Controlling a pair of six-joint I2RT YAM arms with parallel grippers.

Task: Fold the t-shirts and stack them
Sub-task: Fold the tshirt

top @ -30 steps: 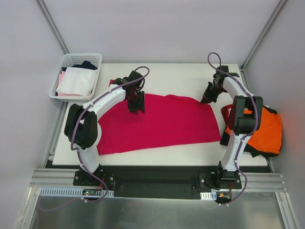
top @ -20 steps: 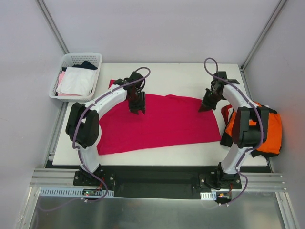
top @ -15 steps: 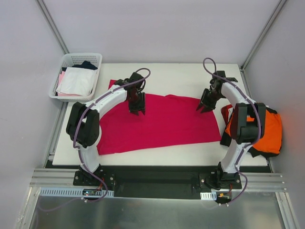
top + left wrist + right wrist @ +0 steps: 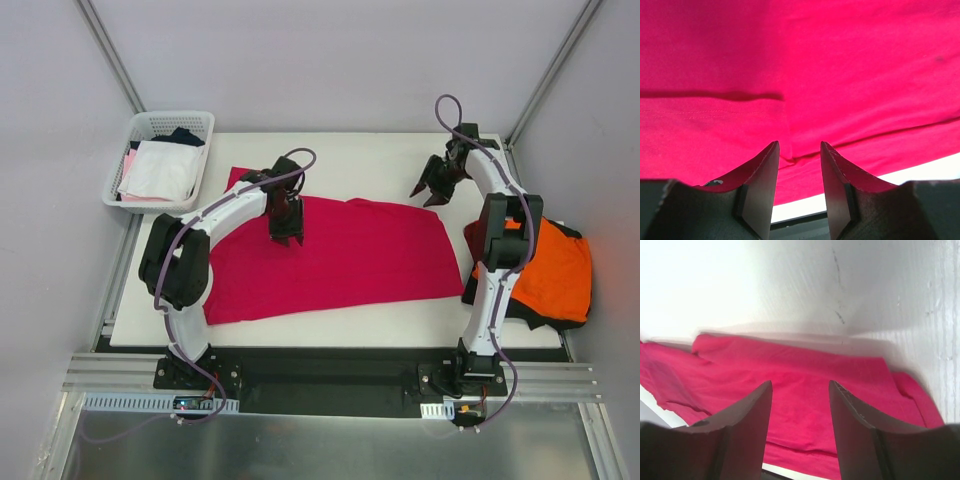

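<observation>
At the far left we see a white mesh basket (image 4: 175, 117) just off the tabletop's (image 4: 370, 160) far left corner, with a white garment (image 4: 158, 170) lying on top of pink and dark cloth inside it.

The left arm curves in from its base, and the left claw (image 4: 285, 238) points down onto the crimson t-shirt (image 4: 340, 260) near that shirt's far left part. From the left wrist view we see its two fingers standing apart with a clear gap. Flat red cloth and a folded edge show through the gap, and nothing is pinched between them. The tips are above the cloth; they do not touch it.

The crimson t-shirt lies spread flat across the middle of the tabletop. Its left side reaches toward the near edge, and one sleeve pokes out at the far left behind the left arm.

The right claw (image 4: 428, 192) hangs over bare tabletop just beyond the shirt's far right corner, clear of the cloth. Its fingers are spread and hold nothing.

At the right edge of the tabletop lies the orange t-shirt (image 4: 555, 275), bunched and partly hidden by the right arm. Black cloth (image 4: 545, 322) shows under its near edge.
</observation>
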